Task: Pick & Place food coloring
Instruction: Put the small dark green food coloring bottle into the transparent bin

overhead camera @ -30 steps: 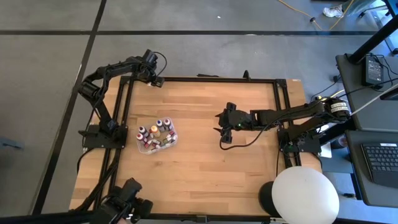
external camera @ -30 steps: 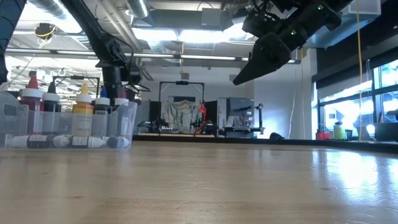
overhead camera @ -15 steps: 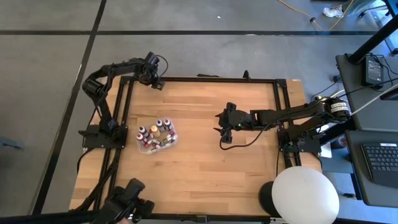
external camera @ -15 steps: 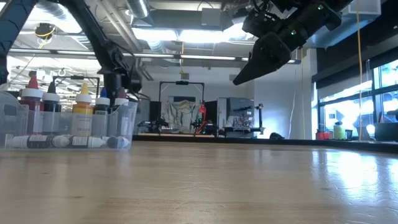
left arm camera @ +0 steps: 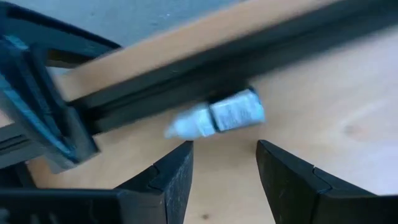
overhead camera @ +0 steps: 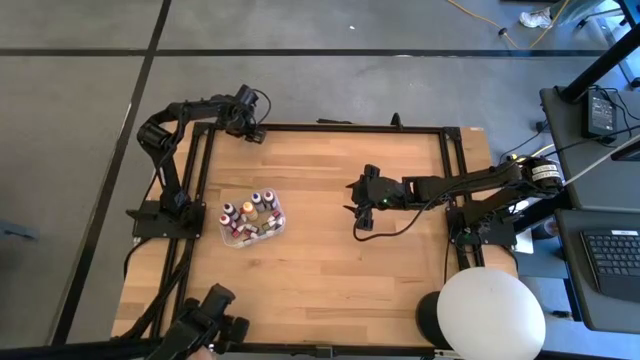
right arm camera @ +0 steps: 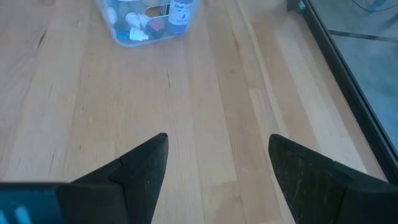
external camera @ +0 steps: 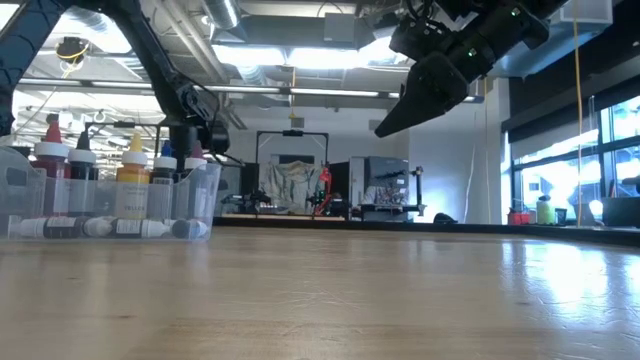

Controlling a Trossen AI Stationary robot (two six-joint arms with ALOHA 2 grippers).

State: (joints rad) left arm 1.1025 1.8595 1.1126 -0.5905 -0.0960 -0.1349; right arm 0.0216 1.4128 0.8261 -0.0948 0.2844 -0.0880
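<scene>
Left gripper (left arm camera: 224,171) spread wide above a lone food coloring bottle (left arm camera: 217,117) lying against the table's far black rail (left arm camera: 205,68), other bottles (overhead camera: 252,213) in the clear tray (overhead camera: 278,226), right gripper (right arm camera: 214,168) open, raised mid-table

Spread left pincer (left arm camera: 224,163) above a food coloring bottle (left arm camera: 217,117) lying against the table's dark frame rail (left arm camera: 205,59)

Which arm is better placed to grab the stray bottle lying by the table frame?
Left. The left gripper is open right over the lying bottle at the far-left corner. The right gripper hangs mid-table, empty, far away.
</scene>
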